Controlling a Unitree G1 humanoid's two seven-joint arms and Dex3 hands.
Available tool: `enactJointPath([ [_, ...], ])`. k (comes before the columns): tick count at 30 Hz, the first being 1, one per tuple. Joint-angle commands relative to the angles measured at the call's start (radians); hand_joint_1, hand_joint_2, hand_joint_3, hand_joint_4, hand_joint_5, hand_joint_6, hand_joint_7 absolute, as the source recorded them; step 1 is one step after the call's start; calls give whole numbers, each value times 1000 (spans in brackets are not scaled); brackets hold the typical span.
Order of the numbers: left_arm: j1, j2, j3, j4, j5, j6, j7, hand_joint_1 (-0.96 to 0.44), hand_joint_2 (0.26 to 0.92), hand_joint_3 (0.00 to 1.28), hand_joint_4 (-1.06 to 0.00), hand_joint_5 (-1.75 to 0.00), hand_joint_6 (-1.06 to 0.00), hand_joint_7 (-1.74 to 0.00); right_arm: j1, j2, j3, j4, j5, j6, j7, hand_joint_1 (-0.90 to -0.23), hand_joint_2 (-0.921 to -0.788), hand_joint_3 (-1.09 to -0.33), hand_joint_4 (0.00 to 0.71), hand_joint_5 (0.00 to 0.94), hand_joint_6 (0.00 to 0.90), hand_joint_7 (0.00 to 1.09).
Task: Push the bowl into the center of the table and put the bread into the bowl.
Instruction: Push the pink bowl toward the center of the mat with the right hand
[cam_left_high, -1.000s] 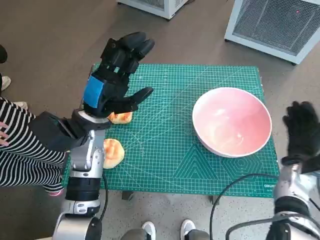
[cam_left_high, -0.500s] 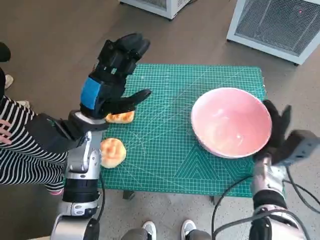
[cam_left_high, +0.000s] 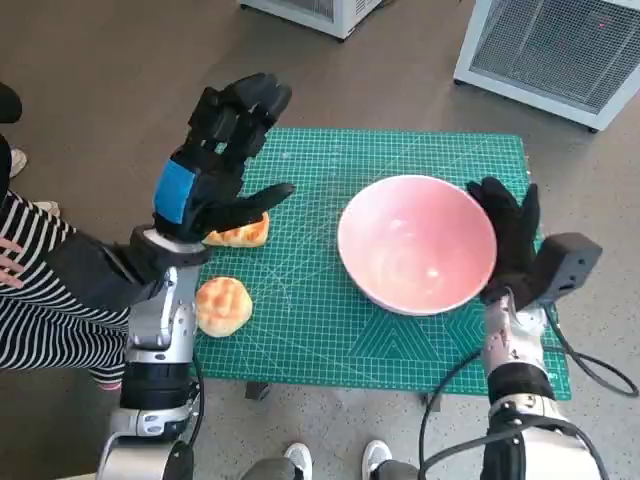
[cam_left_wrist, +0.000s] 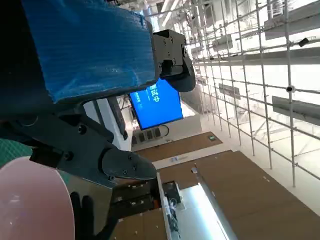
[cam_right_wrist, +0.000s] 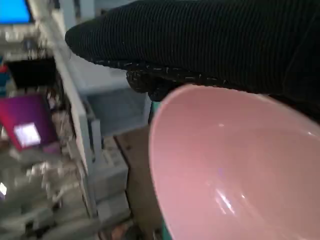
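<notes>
A large pink bowl (cam_left_high: 415, 243) stands on the green cutting mat (cam_left_high: 330, 330), right of its middle. My gloved right hand (cam_left_high: 508, 235) presses flat against the bowl's right rim, fingers spread and holding nothing; the right wrist view shows the bowl (cam_right_wrist: 235, 170) just under the glove (cam_right_wrist: 210, 40). Two pieces of bread lie at the mat's left: one (cam_left_high: 222, 305) near the front edge, another (cam_left_high: 240, 234) partly hidden under my left hand (cam_left_high: 215, 160). That hand hovers above the mat, fingers spread and empty. In the left wrist view the bowl's rim (cam_left_wrist: 30, 200) shows below the black fingers (cam_left_wrist: 80, 150).
A person in a striped sleeve (cam_left_high: 40, 300) sits at the left edge of the table. White machine housings (cam_left_high: 555, 45) stand on the floor beyond the table. Feet (cam_left_high: 335, 460) show below the front edge. A black cable (cam_left_high: 590, 370) hangs by my right forearm.
My right hand swung in from beside the table to the bowl's right rim and pushed the bowl leftward toward the mat's middle. The left hand stayed raised, shifting slightly left.
</notes>
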Motion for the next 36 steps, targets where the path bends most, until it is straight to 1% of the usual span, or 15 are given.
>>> enactJointPath([
  [1, 21, 12, 13, -21, 6, -7, 8, -221, 921, 97, -210, -91, -44, -689, -7, 28, 10, 11, -11, 18, 15, -633, -921, -909, 80, 4, 32, 332],
  [12, 34, 19, 20, -24, 10, -19, 17, -243, 921, 85, -235, -50, -79, -611, -49, 61, 6, 23, -2, 46, 4, -649, -921, -879, 87, 4, 40, 333],
  [19, 38, 19, 23, -22, 19, -27, 26, -254, 921, 80, -250, -37, -100, -572, -80, 83, 0, 35, 0, 69, -12, -645, -921, -878, 79, 1, 41, 327],
  [23, 40, 16, 19, -25, 25, -29, 34, -260, 921, 79, -254, -33, -106, -563, -93, 89, -7, 39, 4, 81, -15, -645, -921, -886, 72, 0, 40, 321],
  [30, 47, 12, 13, -32, 33, -27, 44, -263, 921, 79, -260, -31, -111, -556, -102, 84, -23, 38, 11, 90, -5, -659, -921, -887, 77, 3, 44, 314],
  [36, 54, 12, 12, -43, 38, -26, 47, -262, 921, 80, -262, -29, -114, -553, -108, 61, -29, 23, 11, 82, 9, -667, -921, -884, 72, 0, 45, 309],
])
